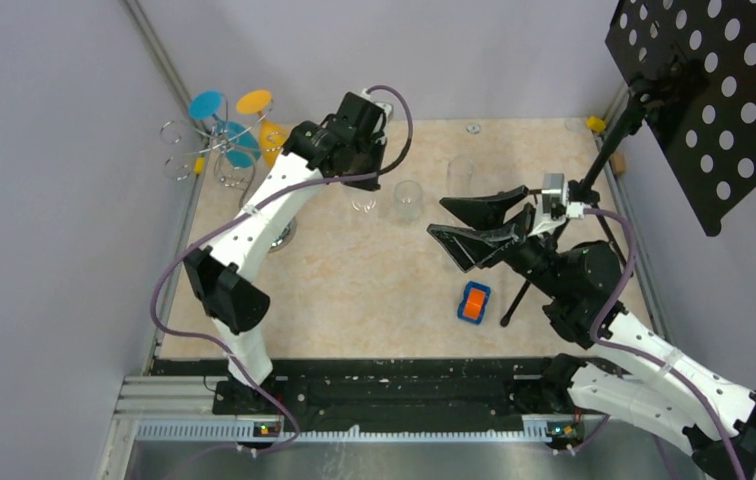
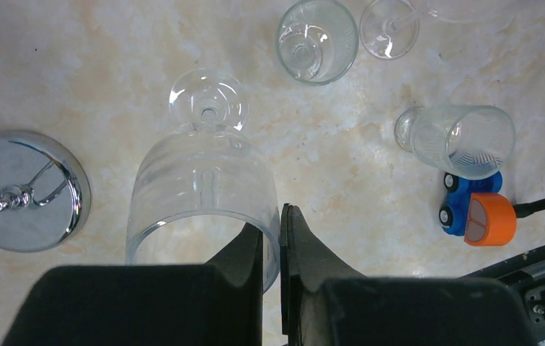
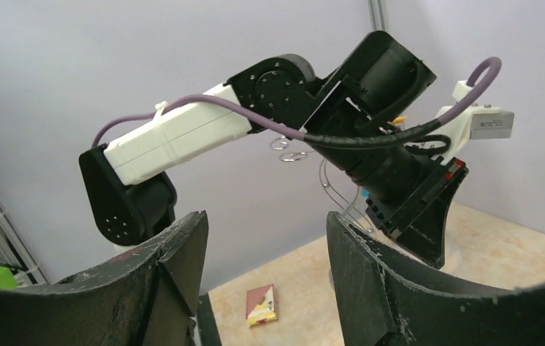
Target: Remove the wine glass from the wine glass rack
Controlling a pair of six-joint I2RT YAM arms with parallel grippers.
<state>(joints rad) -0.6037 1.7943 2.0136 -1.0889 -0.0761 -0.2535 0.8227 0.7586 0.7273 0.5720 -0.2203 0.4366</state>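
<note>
My left gripper is shut on the rim of a clear wine glass, with one finger inside the bowl and one outside. The glass hangs upright, its round foot below over the table. The wine glass rack stands at the far left and holds blue and orange glasses; its chrome base lies left of the held glass. In the top view the left gripper is right of the rack. My right gripper is open and empty at mid-table; its jaws face the left arm.
Two clear glasses stand beyond the held glass, and another stands upright by a blue and orange toy car. A black tripod stand with a perforated board is at the right. A small card box lies on the table.
</note>
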